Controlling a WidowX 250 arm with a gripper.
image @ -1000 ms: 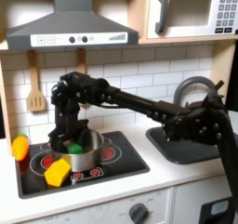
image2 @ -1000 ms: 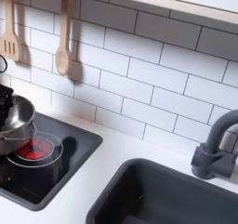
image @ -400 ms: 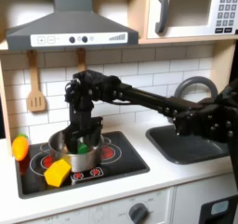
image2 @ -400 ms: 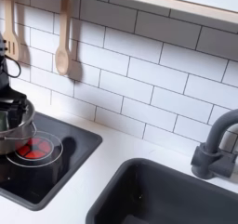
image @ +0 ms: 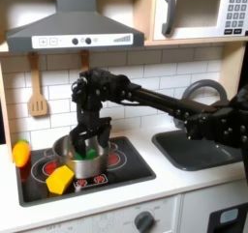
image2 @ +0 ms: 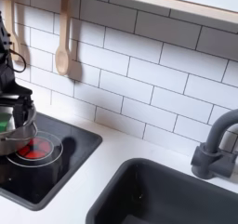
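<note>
Black gripper over silver metal pot on black toy stovetop, fingers apart, holding nothing.

In first exterior view, round green object lies inside pot, just below fingertips; looks placed in, w/ gripper not yet clear of rim. Pot sits between two red burners near stovetop's middle; in second exterior view, pot at picture's far left edge, next red burner bare beside it. Yellow block-like piece at stovetop's front-left corner, just beside pot; yellow-orange toy veg at stovetop's left edge. Tight on left & front of pot; free room above and toward stovetop's right half, dark sink beyond. Wooden spatula on tiled wall behind, well apart from arm.
</note>
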